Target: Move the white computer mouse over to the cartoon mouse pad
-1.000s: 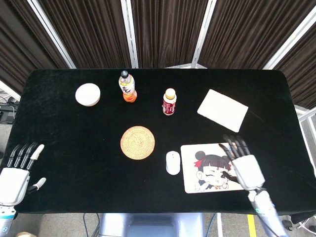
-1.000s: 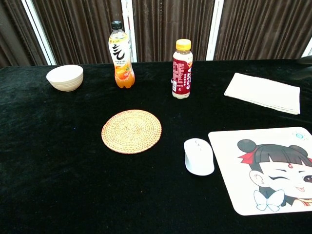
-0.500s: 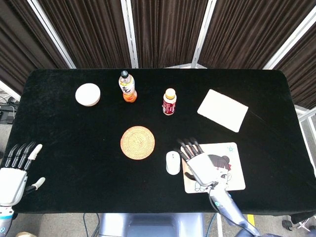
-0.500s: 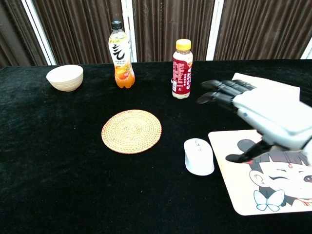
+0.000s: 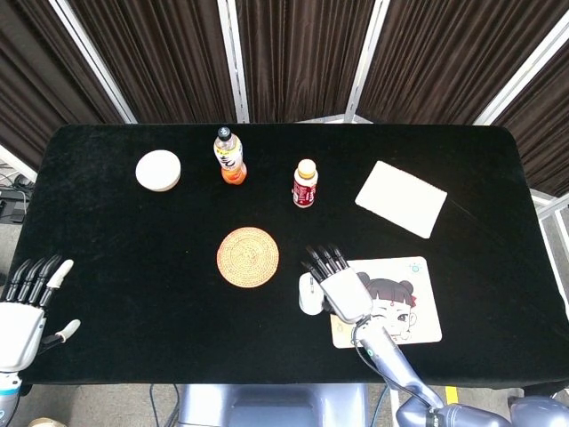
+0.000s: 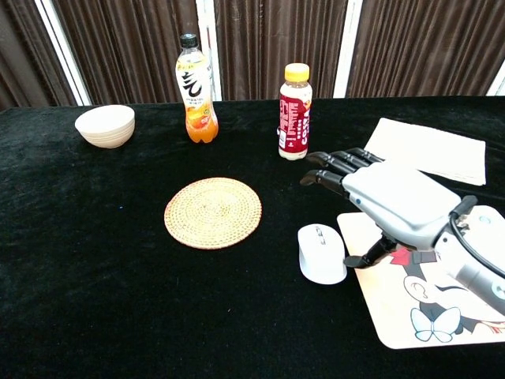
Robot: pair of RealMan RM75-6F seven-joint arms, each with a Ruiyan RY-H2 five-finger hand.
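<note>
right hand moved left, fingers spread above white mouse.

Lab/test booth: dark curtains w/ metal frame, black-draped table.

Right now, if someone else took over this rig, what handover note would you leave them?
Right hand: empty, fingers spread, above the pad's left edge, just right of the mouse; its thumb tip is near the mouse, contact unclear.
Left hand: empty, fingers apart, at the near left table edge.
Mouse: on the black cloth, just left of the pad, not on it.
Done: right hand brought beside the mouse.
Left: grasp the mouse, set it on the pad, let go.
</note>
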